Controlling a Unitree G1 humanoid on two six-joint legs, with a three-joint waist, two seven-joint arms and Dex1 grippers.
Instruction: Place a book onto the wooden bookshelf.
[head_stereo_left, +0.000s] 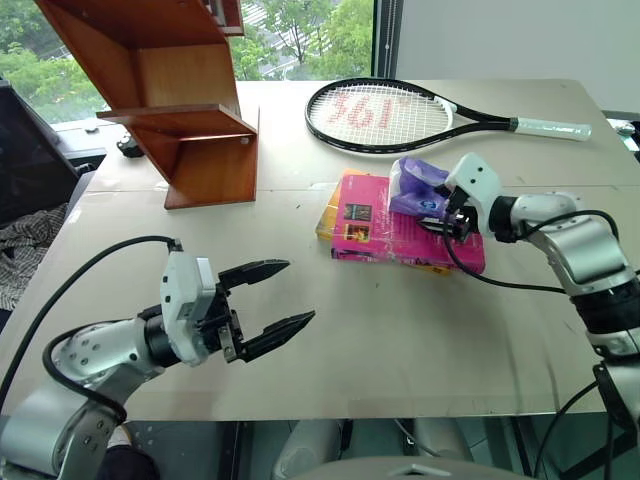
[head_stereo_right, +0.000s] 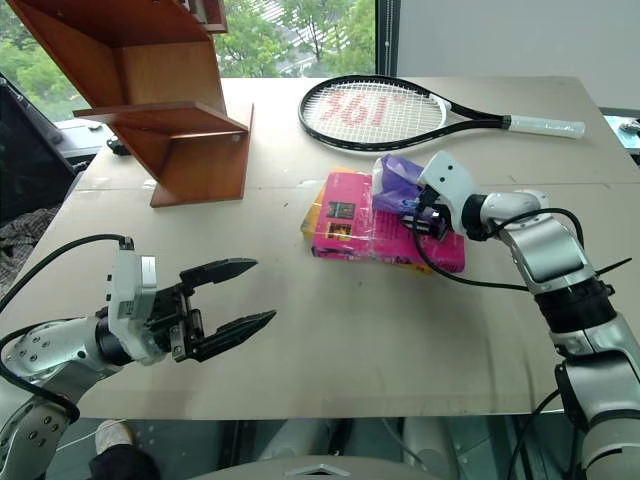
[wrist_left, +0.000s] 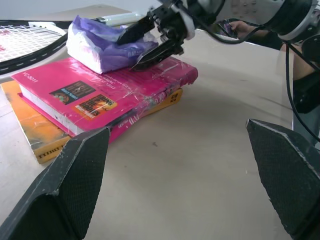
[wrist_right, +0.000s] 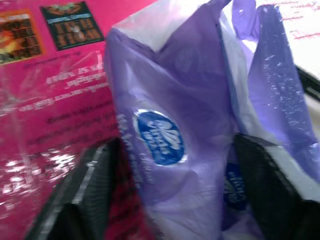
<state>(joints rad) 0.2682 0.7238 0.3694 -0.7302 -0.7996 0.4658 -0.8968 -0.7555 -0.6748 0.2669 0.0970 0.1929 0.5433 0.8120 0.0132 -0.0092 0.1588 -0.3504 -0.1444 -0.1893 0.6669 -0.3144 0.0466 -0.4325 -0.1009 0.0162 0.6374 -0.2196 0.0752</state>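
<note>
The magenta-pink book (head_stereo_left: 372, 232) lies flat mid-table on top of a yellow-orange book (wrist_left: 37, 137). A purple tissue pack (head_stereo_left: 418, 186) rests on the pink cover's far right part. My right gripper (head_stereo_left: 450, 218) reaches in from the right, its two fingers closed on either side of the pack, as the right wrist view shows. The left gripper (head_stereo_left: 300, 292) hovers wide open and empty over the near left of the table, pointing toward the books. Standing at the far left corner, well apart from both grippers, is the wooden bookshelf (head_stereo_left: 190, 130).
A black tennis racket (head_stereo_left: 385, 115) with a white handle lies behind the books. The table's front edge (head_stereo_left: 380, 412) runs just below the left gripper. Bare tabletop (head_stereo_left: 300, 215) separates the books from the shelf.
</note>
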